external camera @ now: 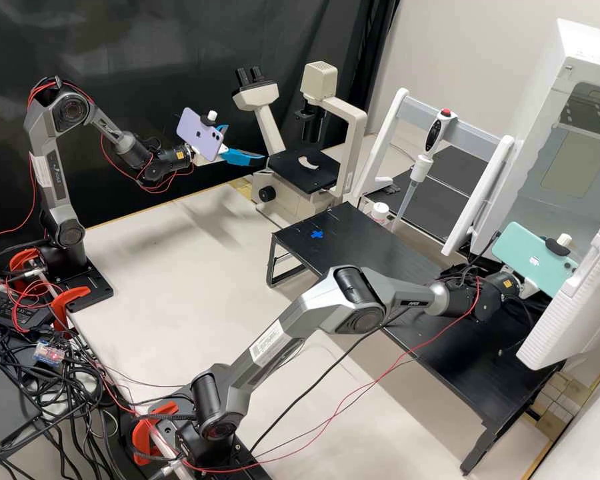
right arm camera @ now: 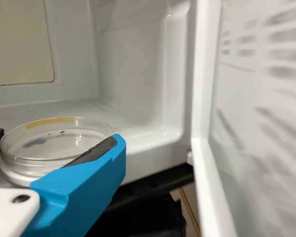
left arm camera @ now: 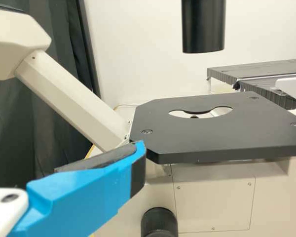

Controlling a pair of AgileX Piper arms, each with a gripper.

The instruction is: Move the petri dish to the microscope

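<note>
the petri dish (right arm camera: 54, 140) is located in the mouth of the white microwave oven (external camera: 560, 320), between the two fingers of the right gripper (external camera: 527, 288). in the right wrist view, the right gripper (right arm camera: 59, 140) is clamped on the dish, dark pads (right arm camera: 93, 152) against opposite sides of its wall. the dish is clear, with a yellow strip along its rim.

the left gripper (external camera: 245, 143) is positioned beside the microscope (external camera: 355, 133), near the edge of the black stage (external camera: 285, 165). its fingers stand apart, with nothing between them. the stage has a rounded opening; the petri dish is not yet on it.

a low black table (external camera: 367, 250) stands between the microscope and the oven, marked with a blue cross (external camera: 317, 234). behind it, a pipette (external camera: 418, 172) hangs upright on a white frame (external camera: 383, 137), near a white-capped bottle (external camera: 379, 212). one phone is mounted on each arm: purple (external camera: 200, 137) on the left, mint green (external camera: 530, 257) on the right.
</note>
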